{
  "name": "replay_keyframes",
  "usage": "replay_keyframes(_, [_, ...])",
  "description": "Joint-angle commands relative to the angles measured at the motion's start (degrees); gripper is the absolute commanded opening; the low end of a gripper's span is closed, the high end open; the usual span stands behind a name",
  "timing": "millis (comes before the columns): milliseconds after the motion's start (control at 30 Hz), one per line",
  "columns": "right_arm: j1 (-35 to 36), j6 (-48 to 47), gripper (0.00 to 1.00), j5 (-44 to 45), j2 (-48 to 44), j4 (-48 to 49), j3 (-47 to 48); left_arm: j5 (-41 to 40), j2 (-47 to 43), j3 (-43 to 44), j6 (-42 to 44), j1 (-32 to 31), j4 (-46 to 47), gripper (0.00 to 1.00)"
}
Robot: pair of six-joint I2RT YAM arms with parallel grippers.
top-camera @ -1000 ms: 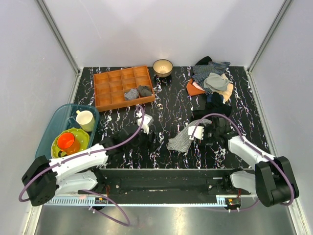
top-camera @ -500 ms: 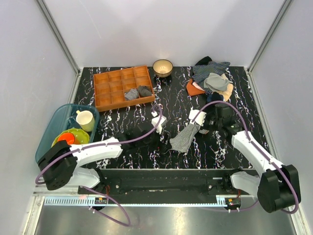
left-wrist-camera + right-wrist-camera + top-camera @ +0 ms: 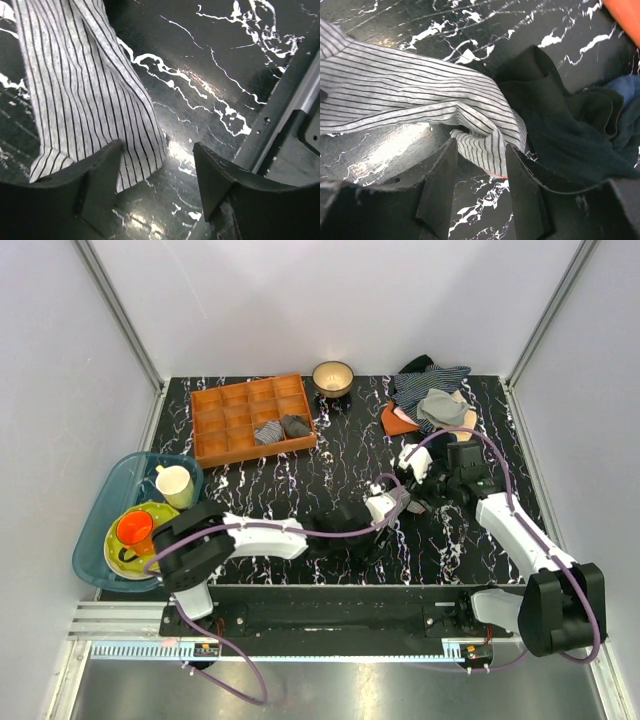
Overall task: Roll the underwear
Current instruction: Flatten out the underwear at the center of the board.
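Note:
The underwear [image 3: 85, 85], white cloth with thin grey pinstripes, lies on the black marbled table. In the top view the two grippers hide most of it. My left gripper [image 3: 157, 175] is open low over its near corner, with the left finger [image 3: 100, 170] over the cloth edge. My right gripper [image 3: 480, 185] is open, and a folded end of the underwear [image 3: 480, 150] with a thin orange-red edge lies between its fingers. That end rests against a plain black cloth [image 3: 560, 130]. In the top view the left gripper [image 3: 375, 515] and the right gripper [image 3: 410, 475] are close together.
A pile of clothes [image 3: 435, 405] lies at the back right, just behind the right gripper. An orange compartment tray [image 3: 250, 420] and a bowl [image 3: 332, 377] stand at the back. A teal bin [image 3: 110, 500] with two cups and a plate stands at the left. The table's front rail [image 3: 285, 120] runs beside the left gripper.
My left arm has swung far to the right, across the table to the underwear. My right gripper has moved back towards the clothes pile, and the underwear has stayed about where it was.

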Motion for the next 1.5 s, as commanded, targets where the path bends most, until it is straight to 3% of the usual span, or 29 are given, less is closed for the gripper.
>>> replay_keyframes(0, [-3.77,4.21,0.52,-4.37,1.97,-2.92,3.85,-4.13,4.8,5.44,-1.0,-0.75,0.42,0.46])
replay_keyframes(33, [-3.95,4.12,0.52,-4.64,2.24,-3.36,3.85,-5.43,5.33,6.06,-1.17,-0.57,-0.89,0.35])
replay_keyframes(100, [-4.12,3.51,0.52,-5.25,2.76,-4.59,3.93,-6.41,4.9,5.89,-1.79,-0.22,-1.6,0.03])
replay_keyframes(300, [-4.21,1.92,0.57,-6.49,6.1,-8.11,6.04,-3.61,-3.97,0.09,-3.81,2.59,-0.2,0.0])
replay_keyframes(633, [-4.12,2.1,0.59,-5.08,11.63,-11.44,12.01,15.55,-12.77,-8.0,-10.05,14.88,5.51,0.0])
replay_keyframes(800, [-3.86,0.78,0.6,-8.23,14.81,-15.4,14.66,19.33,-11.45,-8.18,-10.14,20.59,4.2,0.0])
replay_keyframes(1100, [-2.1,-6.86,0.66,-7.89,15.07,-17.6,14.57,22.93,2.33,-2.29,-7.86,30.88,-2.92,0.0])
replay_keyframes(1333, [-1.14,-18.1,0.66,-10.35,16.3,-18.05,11.94,24.08,4.81,-0.62,-6.63,33.09,-3.98,0.0])
replay_keyframes(1467, [-0.78,-17.68,0.66,-13.24,13.06,-17.17,12.02,24.26,4.64,0.43,-5.49,33.27,-5.91,0.0])
